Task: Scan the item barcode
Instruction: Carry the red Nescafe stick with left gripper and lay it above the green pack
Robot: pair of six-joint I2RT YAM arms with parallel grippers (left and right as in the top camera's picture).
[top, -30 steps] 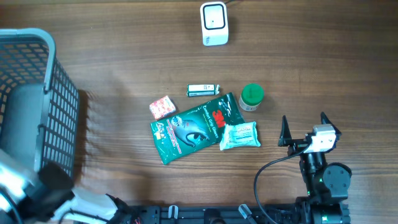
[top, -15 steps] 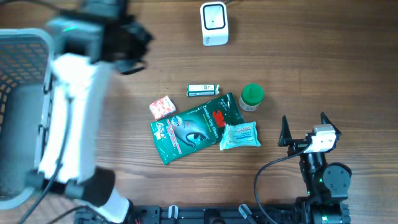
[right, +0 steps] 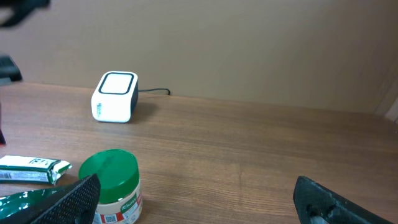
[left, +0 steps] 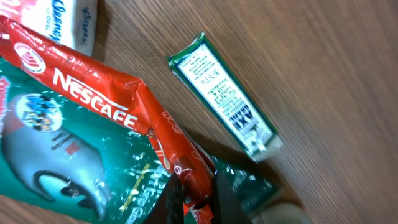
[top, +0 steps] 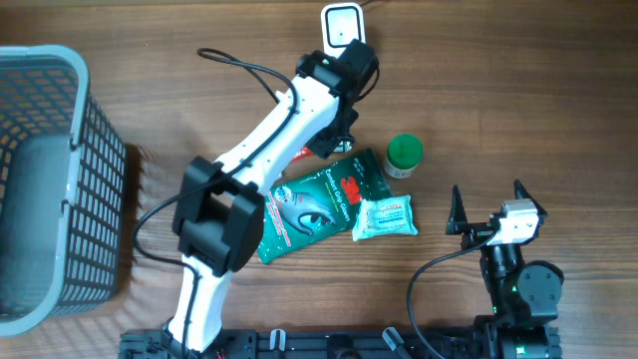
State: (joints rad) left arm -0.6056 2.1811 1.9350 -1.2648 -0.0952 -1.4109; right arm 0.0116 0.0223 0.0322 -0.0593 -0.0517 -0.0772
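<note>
Sachet (left: 93, 87), red, clamped by one end in left pincer (left: 196, 205), reaching out from the grip across green pouch (left: 56, 162). Slim packet (left: 224, 102) just beside that pincer, on table (left: 323, 74). Scanner (top: 342, 38) close beyond it. Right pincer (top: 488, 204) spread wide, empty, well apart from sachet; jar (top: 404, 153) near, ahead of it.

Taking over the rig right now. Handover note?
Left end effector: shut on the red Nescafe sachet, held over the green pouch, just short of the scanner.
Right end effector: open, empty, off to the right.
Done: sachet is gripped.
Left: lay it down on the table; no scan is evident yet.
</note>
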